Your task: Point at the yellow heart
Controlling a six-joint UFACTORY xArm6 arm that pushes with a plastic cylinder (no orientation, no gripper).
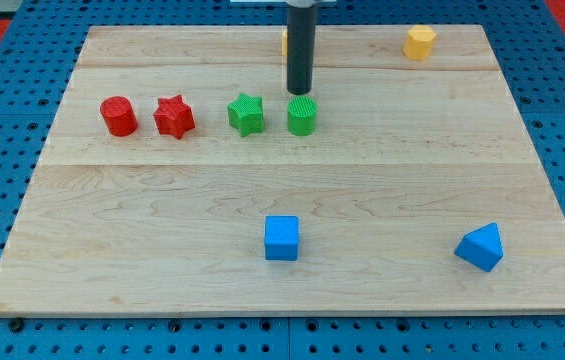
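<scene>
A: So, how much open room is there on the wooden board (162, 210)?

B: Plenty. The broad middle band is bare, and so are the left and right margins. A blue cube (282, 238) and a blue wedge-like block (480, 246) sit near the view's bottom edge, well apart.

A: And the row higher up?

B: From the view's left: red cylinder (118, 116), red star (174, 116), green star (246, 114), green cylinder (302, 116). My tip (300, 92) stands just above the green cylinder, at its far side; I cannot tell whether they touch. It is a plain rod, so it grips nothing.

A: Any containers?

B: Just the flat board.

A: The yellow heart?

B: A yellow block (420, 42) sits near the top edge toward the right, well apart from my tip; its shape is hard to make out. A yellow sliver (283, 41) peeks from behind the rod, mostly hidden.
</scene>
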